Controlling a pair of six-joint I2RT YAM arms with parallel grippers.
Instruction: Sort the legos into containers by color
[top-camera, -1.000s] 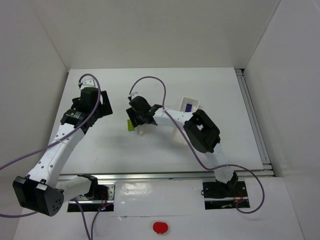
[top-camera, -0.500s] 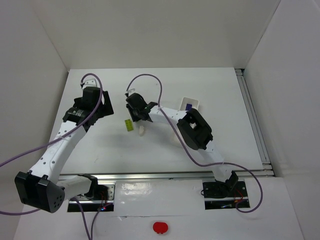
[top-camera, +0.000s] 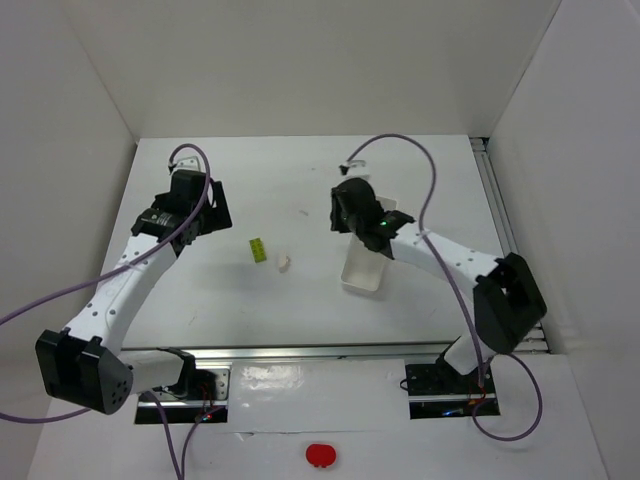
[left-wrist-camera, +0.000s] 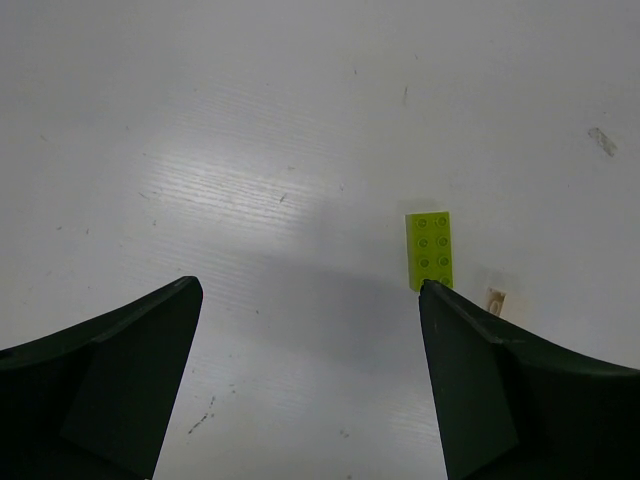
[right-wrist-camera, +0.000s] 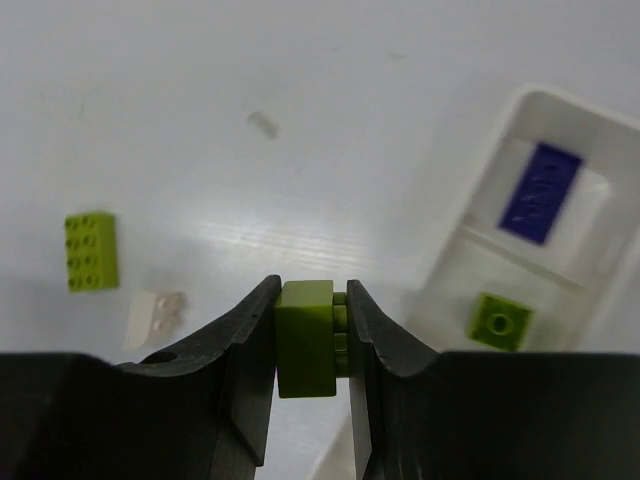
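My right gripper (right-wrist-camera: 310, 300) pinches a lime-green brick (right-wrist-camera: 305, 345) just off the left rim of the tray (right-wrist-camera: 445, 265); my left gripper (left-wrist-camera: 308, 288) gapes wide, empty, well left of that tray.

**Colours of bricks, tray and rig**
Held brick (right-wrist-camera: 305, 338): dull lime-green, shaded between black fingers (right-wrist-camera: 240, 350) of the right gripper (right-wrist-camera: 308, 300). Table brick (left-wrist-camera: 429, 250): bright lime-green, studs in two rows of four. Small brick (right-wrist-camera: 155, 315): cream-white. Tray (right-wrist-camera: 600, 260): white; it contains a dark purple-blue brick (right-wrist-camera: 540, 192) and a lime-green square brick (right-wrist-camera: 499, 321). Table (top-camera: 420, 180): white with faint grey scuffs. Arms (top-camera: 120, 290): white links, black joints. Cables (top-camera: 395, 138): purple. Left gripper (left-wrist-camera: 308, 288): black. Button (top-camera: 320, 456): red.
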